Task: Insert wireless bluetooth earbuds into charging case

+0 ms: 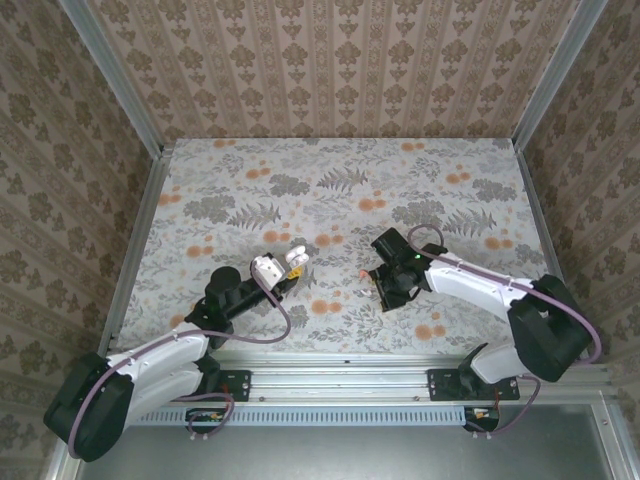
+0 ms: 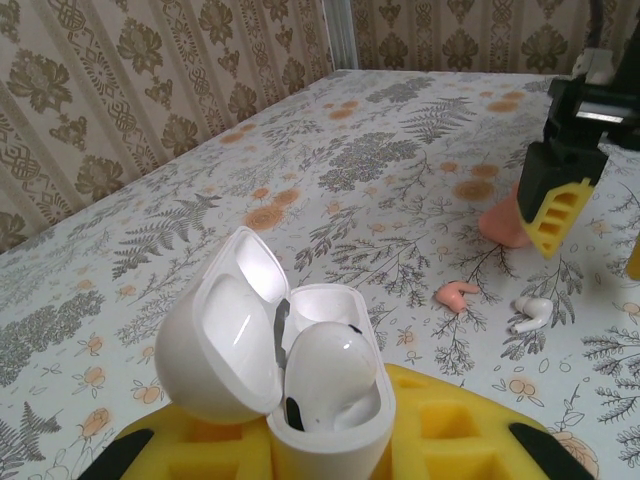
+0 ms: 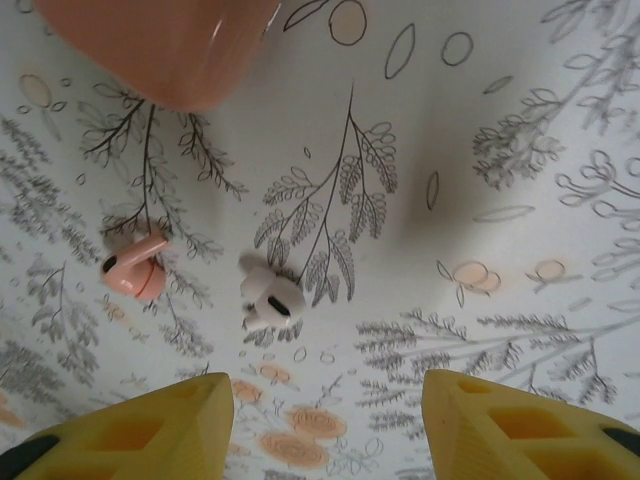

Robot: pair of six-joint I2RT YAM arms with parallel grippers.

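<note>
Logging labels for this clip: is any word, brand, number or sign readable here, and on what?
None: no readable text anywhere.
The white case, white earbud, coral-pink earbud and pink case carry no visible lettering.
The table cover and walls show only floral patterns.

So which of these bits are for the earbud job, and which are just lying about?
For the job: open white case in the left claw; white earbud seated in it; loose white earbud under the open right claw.
Lying about for now: pink earbud; pink rounded thing, maybe another case.
</note>
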